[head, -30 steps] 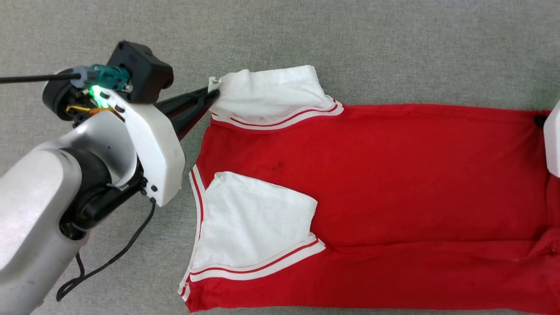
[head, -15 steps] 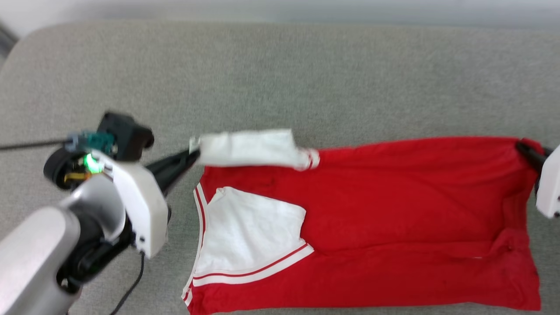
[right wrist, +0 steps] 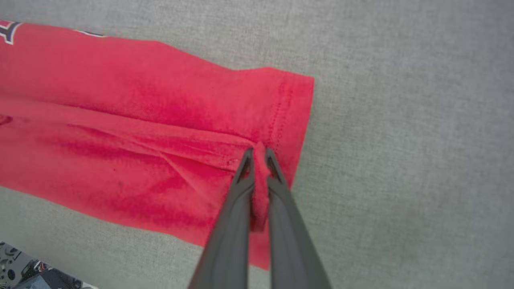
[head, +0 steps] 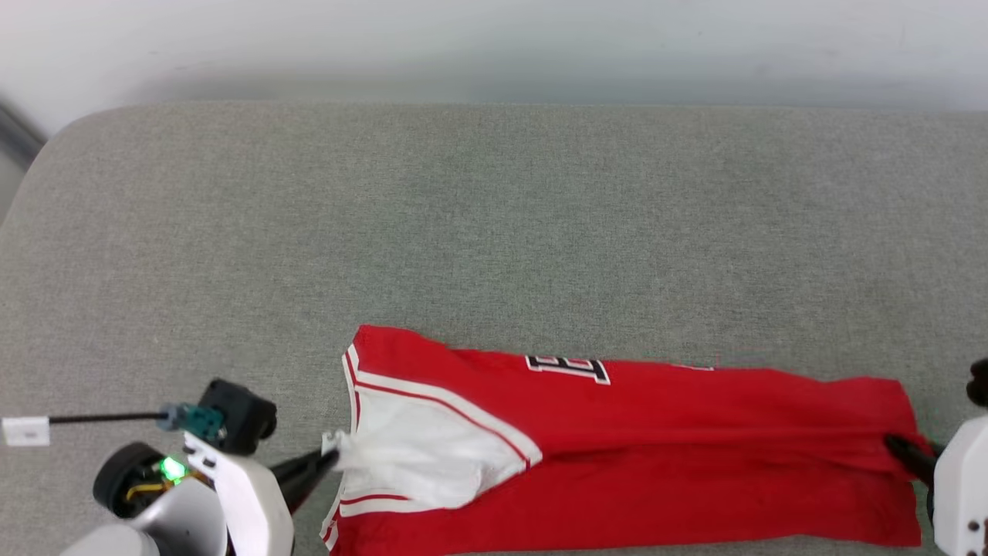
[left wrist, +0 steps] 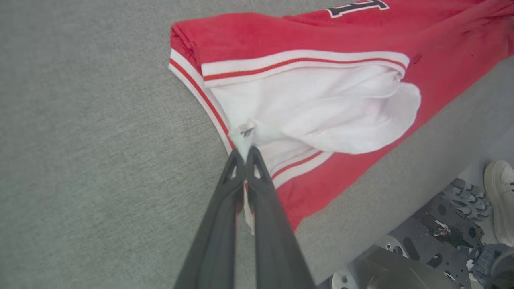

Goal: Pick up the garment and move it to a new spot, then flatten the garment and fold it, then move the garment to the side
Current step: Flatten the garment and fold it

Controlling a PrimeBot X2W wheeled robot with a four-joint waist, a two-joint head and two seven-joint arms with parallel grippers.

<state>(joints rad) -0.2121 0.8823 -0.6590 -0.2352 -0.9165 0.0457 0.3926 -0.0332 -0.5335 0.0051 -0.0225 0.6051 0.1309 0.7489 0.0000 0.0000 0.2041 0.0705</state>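
**Both jaws clamped on the garment [head: 656,455], which lies as a long band along the near edge of the grey surface [head: 494,232].**

You have the left jaws pinched shut on the tip of the white sleeve [left wrist: 321,108], just beside the striped trim [left wrist: 209,104]. The right jaws are clenched on a ridge of red cloth at the hem [right wrist: 289,116], on the opposite end. The garment is folded lengthwise with its red body on the surface, and black lettering [head: 567,367] peeks out along its far fold. Past the surface's edge, your left wrist view catches a pale shoe [left wrist: 498,200].
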